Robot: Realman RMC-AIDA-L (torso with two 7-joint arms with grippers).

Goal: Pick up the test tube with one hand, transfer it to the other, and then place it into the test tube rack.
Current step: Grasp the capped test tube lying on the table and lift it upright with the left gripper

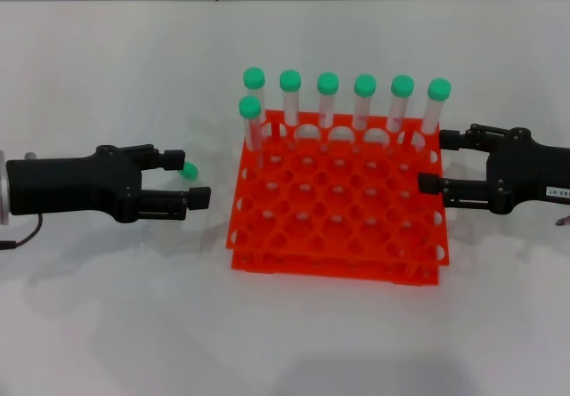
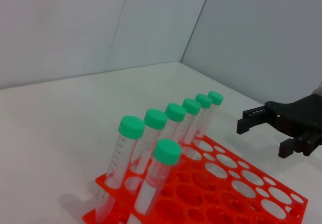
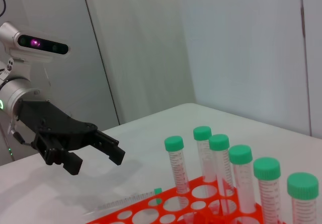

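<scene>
My two grippers, left (image 1: 189,182) and right (image 1: 434,160), are black. The rack (image 1: 338,200) is bright orange-red with a grid of round holes. The tubes (image 1: 328,102) are clear with green caps.

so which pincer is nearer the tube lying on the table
Left. The left pincer hangs open right above the lying tube beside the rack; the right pincer is open across the rack.

1. The tube (image 1: 188,171) lies flat on the table just left of the rack, its green cap showing between the left gripper's (image 1: 189,182) spread fingers; its clear body shows in the right wrist view (image 3: 128,200).
2. The rack (image 1: 338,202) is orange-red, two-tiered, and holds seven upright green-capped tubes along its far side.
3. The right gripper (image 1: 436,161) hovers open at the rack's right edge.
</scene>
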